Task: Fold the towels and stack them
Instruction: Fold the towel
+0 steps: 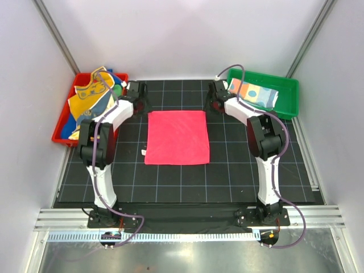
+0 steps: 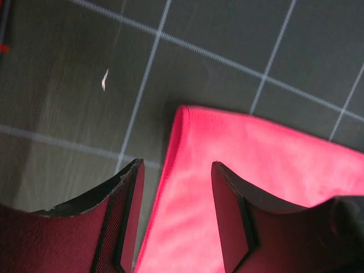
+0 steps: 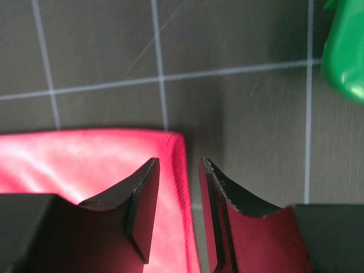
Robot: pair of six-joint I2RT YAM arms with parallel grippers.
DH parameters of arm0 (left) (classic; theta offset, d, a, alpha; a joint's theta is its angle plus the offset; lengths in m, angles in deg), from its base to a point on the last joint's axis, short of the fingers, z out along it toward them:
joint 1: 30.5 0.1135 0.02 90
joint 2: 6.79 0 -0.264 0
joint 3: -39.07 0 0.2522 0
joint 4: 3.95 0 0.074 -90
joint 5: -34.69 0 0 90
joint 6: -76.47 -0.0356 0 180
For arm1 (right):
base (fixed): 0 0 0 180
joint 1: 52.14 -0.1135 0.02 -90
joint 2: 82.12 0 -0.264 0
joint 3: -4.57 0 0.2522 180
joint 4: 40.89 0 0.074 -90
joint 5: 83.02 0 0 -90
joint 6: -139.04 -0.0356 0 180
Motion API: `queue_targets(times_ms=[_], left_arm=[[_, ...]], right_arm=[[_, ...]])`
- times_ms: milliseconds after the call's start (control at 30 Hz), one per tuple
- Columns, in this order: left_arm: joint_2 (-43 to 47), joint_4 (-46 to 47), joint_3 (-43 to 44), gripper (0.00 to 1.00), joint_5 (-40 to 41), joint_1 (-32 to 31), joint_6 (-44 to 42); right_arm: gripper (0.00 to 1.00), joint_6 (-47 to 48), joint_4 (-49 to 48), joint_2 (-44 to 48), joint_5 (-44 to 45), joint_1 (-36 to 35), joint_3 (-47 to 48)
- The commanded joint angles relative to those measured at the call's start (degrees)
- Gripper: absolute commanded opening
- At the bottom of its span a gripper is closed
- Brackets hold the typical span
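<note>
Though soft, flat pink-red towel [image 1: 177,137]

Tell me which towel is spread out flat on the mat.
The plain pink-red towel, alone at the centre of the mat. The orange-yellow towel lies crumpled in the red tray, and the patchwork towel sits folded in the green tray.

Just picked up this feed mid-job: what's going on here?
Both arms reach to the far corners of the pink-red towel, which lies flat mid-mat. The left gripper and right gripper are open, each straddling a corner edge, not yet closed. A heap of towels sits in the red tray; a patchwork towel lies in the green tray.
</note>
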Motion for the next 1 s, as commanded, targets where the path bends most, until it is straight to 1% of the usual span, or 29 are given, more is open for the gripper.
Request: queue_targets(times_ms=[0,100,167,200,300,567,700,967], left_arm=[[-3.01,2.74,5.90,0.54,-6.94,2.74,-2.85],[-6.09,2.92,9.16,0.54,-9.85,4.15,-3.47],[-7.76,2.22,10.92,0.54,-10.39,4.59,-4.08],[-7.94,2.22,10.92,0.54,-13.18,4.77,-4.17],[-8.65,2.74,10.40,0.54,-15.13,4.86,-5.14],[-10.49,2.65,10.13,0.54,-15.32,4.94,-5.58],[-11.02,3.01,9.87,0.53,-15.40,5.03,-5.58],[-11.28,3.18,9.69,0.53,-15.67,5.03,-5.75]], right_arm=[[0.42,1.51,1.55,-1.77,-2.02,0.56,7.51],[0.43,2.04,2.87,-4.76,-2.37,0.56,11.31],[0.42,1.95,4.19,-6.08,-2.55,0.56,12.54],[0.42,1.86,4.28,-6.09,-2.63,0.56,12.37],[0.43,1.60,3.05,-5.21,-2.90,0.56,10.09],[0.42,0.72,3.75,-4.24,-3.60,0.56,7.89],[0.37,0.55,3.23,-4.42,-3.86,0.65,7.45],[0.34,-0.60,2.17,-4.68,-4.57,0.56,6.48]])
